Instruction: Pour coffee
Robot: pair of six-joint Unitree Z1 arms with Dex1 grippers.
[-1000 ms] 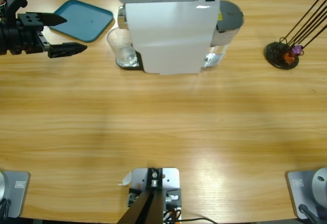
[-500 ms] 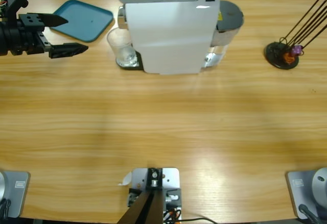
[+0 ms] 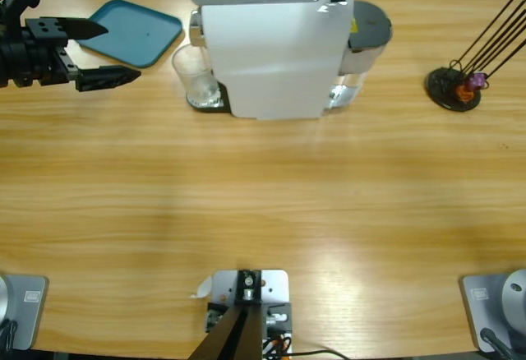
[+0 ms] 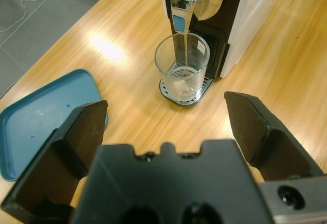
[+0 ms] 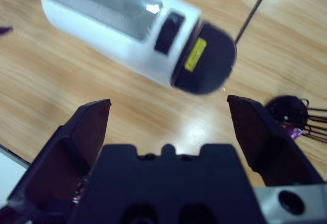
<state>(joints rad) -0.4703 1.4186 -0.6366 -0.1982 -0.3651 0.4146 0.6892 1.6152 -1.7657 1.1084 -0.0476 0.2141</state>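
A clear glass (image 4: pixel 182 68) stands on the drip tray under the spout (image 4: pixel 182 1) of the white coffee machine (image 3: pixel 271 48). A thin pale stream of coffee (image 4: pixel 187 50) runs from the spout into the glass, where only a shallow layer lies at the bottom. In the high view the glass (image 3: pixel 196 76) is at the machine's left end. My left gripper (image 3: pixel 122 52) hovers open to the left of the glass, pointing at it and well apart from it; the left wrist view shows this gripper (image 4: pixel 166 104) with nothing in it. My right gripper (image 5: pixel 168 104) is open high above the table and holds nothing; it does not show in the high view.
A teal tray (image 3: pixel 136 31) lies at the back left beside the left gripper. At the far right stands a black capsule stand (image 3: pixel 456 85) with long thin rods and a few coloured capsules. The machine's dark water tank (image 3: pixel 370 27) sits at its right end.
The left gripper has drawn back slightly to the left, still open. The right gripper has also moved a little; nothing else has moved.
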